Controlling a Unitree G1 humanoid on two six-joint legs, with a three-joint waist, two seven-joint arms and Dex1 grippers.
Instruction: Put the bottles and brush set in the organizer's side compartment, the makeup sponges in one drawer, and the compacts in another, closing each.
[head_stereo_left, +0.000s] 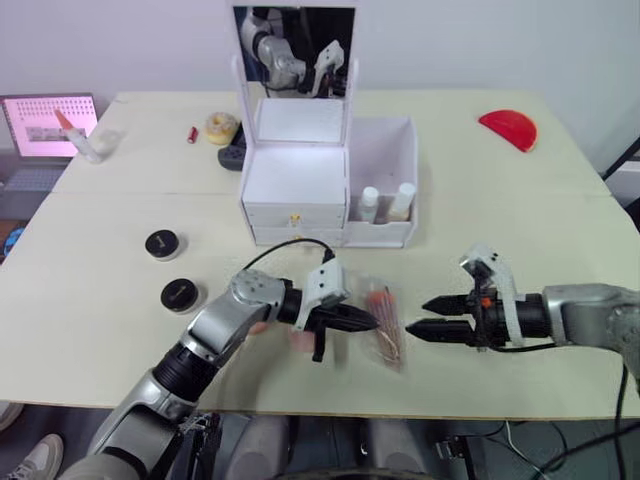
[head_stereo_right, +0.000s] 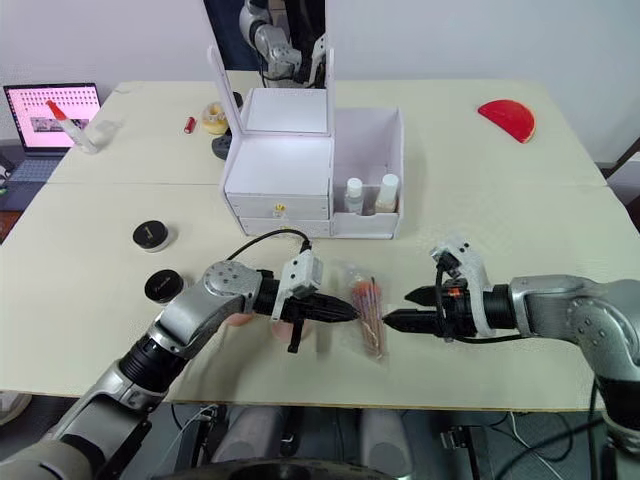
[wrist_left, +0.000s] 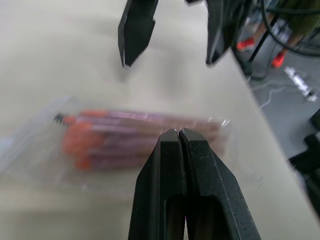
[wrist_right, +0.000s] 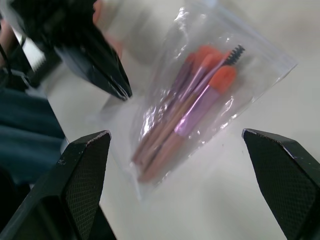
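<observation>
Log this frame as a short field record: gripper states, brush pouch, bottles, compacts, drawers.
left gripper: shut, tips at the pouch's near edge, holding nothing
right gripper: open, facing the pouch
clear plastic pouch of orange-tipped brushes: flat on the table between both grippers
two white-capped bottles: upright in the white organizer's side bin
two round black compacts: on the table, on the robot's left
drawers: shut

Looks like a robotics lab or test room, not anyone's home. Plain pale surface (head_stereo_left: 120, 300) pushed up against a bare white wall (head_stereo_left: 120, 40), an open laptop (head_stereo_left: 45, 130) off to one side, and loose cables (wrist_left: 280, 85) on a grey floor (wrist_left: 295, 120).
</observation>
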